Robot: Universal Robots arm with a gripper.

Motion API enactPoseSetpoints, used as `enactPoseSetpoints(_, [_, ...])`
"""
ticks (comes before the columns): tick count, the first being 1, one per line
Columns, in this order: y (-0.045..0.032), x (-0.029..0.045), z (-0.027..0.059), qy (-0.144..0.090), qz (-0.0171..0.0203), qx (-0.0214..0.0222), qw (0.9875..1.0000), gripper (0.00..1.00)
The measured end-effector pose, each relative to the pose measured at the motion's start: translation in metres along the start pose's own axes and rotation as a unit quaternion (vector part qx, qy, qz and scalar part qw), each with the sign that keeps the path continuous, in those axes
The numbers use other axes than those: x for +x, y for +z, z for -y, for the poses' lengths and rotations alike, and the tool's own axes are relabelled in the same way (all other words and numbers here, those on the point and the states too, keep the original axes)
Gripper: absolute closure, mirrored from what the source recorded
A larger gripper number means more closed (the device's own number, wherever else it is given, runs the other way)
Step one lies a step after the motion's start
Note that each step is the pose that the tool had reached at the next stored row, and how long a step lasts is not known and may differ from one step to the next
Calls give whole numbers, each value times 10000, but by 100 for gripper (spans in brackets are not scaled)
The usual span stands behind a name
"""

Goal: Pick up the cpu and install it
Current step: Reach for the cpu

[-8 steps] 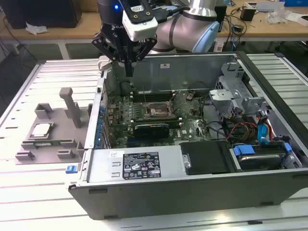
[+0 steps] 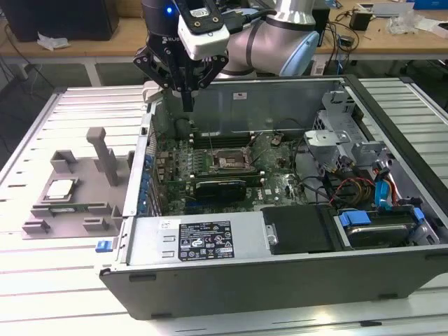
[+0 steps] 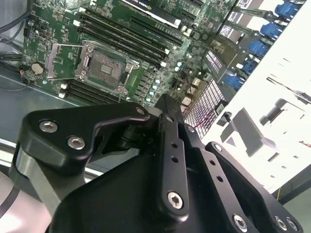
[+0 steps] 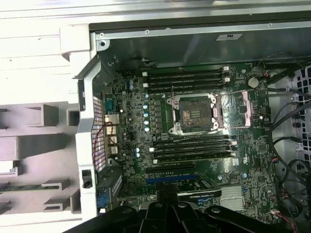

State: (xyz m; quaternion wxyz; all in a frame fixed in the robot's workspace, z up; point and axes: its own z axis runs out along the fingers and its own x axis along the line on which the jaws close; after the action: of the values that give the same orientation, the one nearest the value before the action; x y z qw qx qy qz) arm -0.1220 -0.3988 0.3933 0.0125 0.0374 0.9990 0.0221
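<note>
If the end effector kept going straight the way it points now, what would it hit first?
The end effector would probably meet the green motherboard inside the open case; the exact spot is unclear.

Surface [image 2: 56,280]: pale slatted metal, carrying all I see.
Computer case [image 2: 280,283]: lying open, its inside facing up.
Grey fixture [image 2: 105,157]: just beside the case, on the exterior view's left.
Memory stick [image 4: 19,187]: thin, green, lying in that fixture.
Power supply [image 2: 203,240]: labelled box along the case's near wall.
Blue drive tabs [image 2: 355,218]: beside the power supply, on the exterior view's right.
</note>
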Motion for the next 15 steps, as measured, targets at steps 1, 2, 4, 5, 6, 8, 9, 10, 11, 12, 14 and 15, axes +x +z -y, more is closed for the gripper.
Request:
enactPoseSetpoints(1, [0, 6, 0, 1, 0, 0, 10000, 89])
enactPoseSetpoints(2, [0, 12, 1, 0, 0, 0, 10000, 89])
enactPoseSetpoints(4, [-1, 29, 2, 1, 0, 0, 10000, 89])
enactPoseSetpoints(5, [-1, 41, 3, 0, 0, 0, 10000, 89])
enactPoseSetpoints(6, [-1, 53, 4, 0, 0, 0, 10000, 89])
enactPoseSetpoints(8, [-2, 85, 6, 1, 0, 0, 10000, 89])
enactPoseSetpoints(9, [-2, 91, 7, 0, 0, 0, 10000, 89])
enactPoseSetpoints(10, [-2, 95, 7, 0, 0, 0, 10000, 89])
enactPoseSetpoints(11, [-3, 103, 8, 0, 0, 0, 10000, 89])
enactPoseSetpoints(12, [-3, 108, 8, 0, 0, 0, 10000, 89])
enactPoseSetpoints(14, [-4, 126, 10, 0, 0, 0, 10000, 89])
enactPoseSetpoints(15, [-4, 135, 10, 0, 0, 0, 10000, 89])
